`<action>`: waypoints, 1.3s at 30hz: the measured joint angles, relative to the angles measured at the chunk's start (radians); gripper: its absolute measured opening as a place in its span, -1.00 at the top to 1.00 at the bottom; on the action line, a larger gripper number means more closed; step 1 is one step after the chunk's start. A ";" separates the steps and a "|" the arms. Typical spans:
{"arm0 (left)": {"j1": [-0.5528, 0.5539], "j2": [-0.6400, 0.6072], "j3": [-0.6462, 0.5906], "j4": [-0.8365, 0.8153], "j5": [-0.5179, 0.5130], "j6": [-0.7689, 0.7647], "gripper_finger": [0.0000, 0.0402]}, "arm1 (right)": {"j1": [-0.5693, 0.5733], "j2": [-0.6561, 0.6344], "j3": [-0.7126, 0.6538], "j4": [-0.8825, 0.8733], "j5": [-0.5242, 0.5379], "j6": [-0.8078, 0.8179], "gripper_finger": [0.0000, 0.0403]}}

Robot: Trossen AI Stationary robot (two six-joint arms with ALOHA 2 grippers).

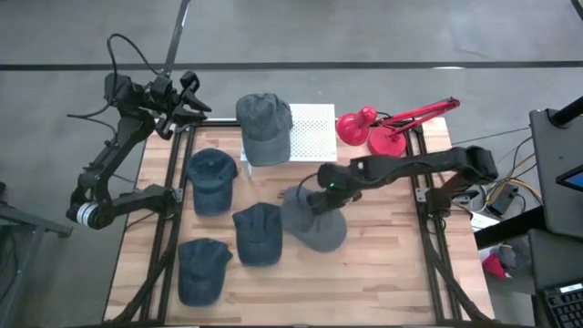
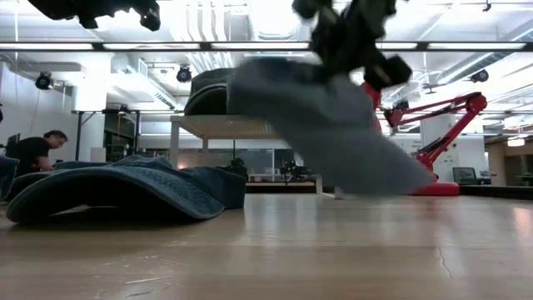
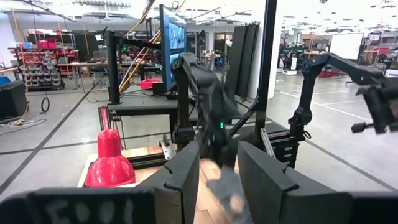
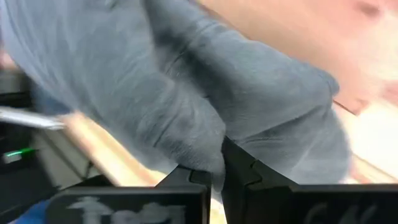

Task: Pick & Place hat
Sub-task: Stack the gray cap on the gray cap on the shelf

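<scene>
A grey cap [image 1: 321,228] hangs from my right gripper [image 1: 312,195] over the middle of the table. In the low view the grey cap [image 2: 333,125] slants down from the gripper [image 2: 346,33], blurred. My right gripper [image 4: 217,171] is shut on its cloth. Another grey cap [image 1: 264,128] sits on a white perforated stand [image 1: 314,132]. Three blue caps [image 1: 211,179] [image 1: 257,233] [image 1: 202,270] lie flat on the table's left half. My left gripper [image 1: 189,94] waits open above the far left corner, touching nothing. My right gripper pinches a bunched fold of the grey cap's cloth [image 4: 202,149] between its two fingers, coming from above. The cap hangs tilted below the fingers, and its low end [image 2: 391,179] slopes toward the table. Whether that end touches the wood cannot be told.
A red desk lamp [image 1: 373,128] stands at the far right of the table, beside the white stand. The nearest blue cap [image 2: 125,190] lies left of the hanging cap in the low view. Bare wood [image 1: 383,264] shows on the near right part of the table.
</scene>
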 joint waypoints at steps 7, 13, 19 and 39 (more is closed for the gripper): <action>0.000 0.000 0.000 0.000 0.000 0.000 0.43 | -0.001 -0.092 0.144 0.006 0.047 -0.023 0.96; 0.000 0.000 0.000 0.000 0.000 0.000 0.43 | -0.016 -0.084 0.292 0.012 0.169 -0.031 0.96; -0.001 0.000 0.000 0.000 0.000 -0.015 0.43 | -0.039 -0.031 0.379 0.151 0.272 -0.001 0.96; 0.000 -0.004 0.000 0.000 0.000 -0.023 0.43 | -0.195 0.257 0.696 0.379 0.319 0.326 0.96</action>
